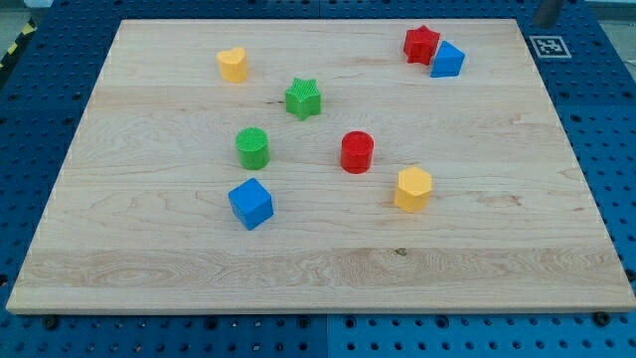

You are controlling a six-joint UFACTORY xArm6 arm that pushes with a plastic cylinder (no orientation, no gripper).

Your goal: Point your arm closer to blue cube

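- wooden worktop (328,268) on a blue pegboard base (40,80); fiducial tag (546,45) by the view's top right corner.
- blue cube (250,203) sits left of centre, toward the view's bottom, standing alone.
- nearest to it: green cylinder (252,147) just above; red cylinder (357,151) and yellow hexagon (412,188) off to its right.
- further up: green star (303,98), yellow heart (233,64).
- top right: red star (420,44) touching or nearly touching a second blue block (448,60), looks wedge-like, not the target.
- my tip is in view: the grey sliver at the view's top right edge is part of the arm. the tool is a bare rod, so there's no open/closed state to report.
- step: judging by this, the approach hasn't started; nothing is near the cube.
- next move: bring the tip in and stop just beside the cube. coming from the top right, it needs a path between the red cylinder and green star, or around the bottom side past the hexagon, without nudging blocks.
- risk: the other blue block sits nearer that corner, easy to mistake.
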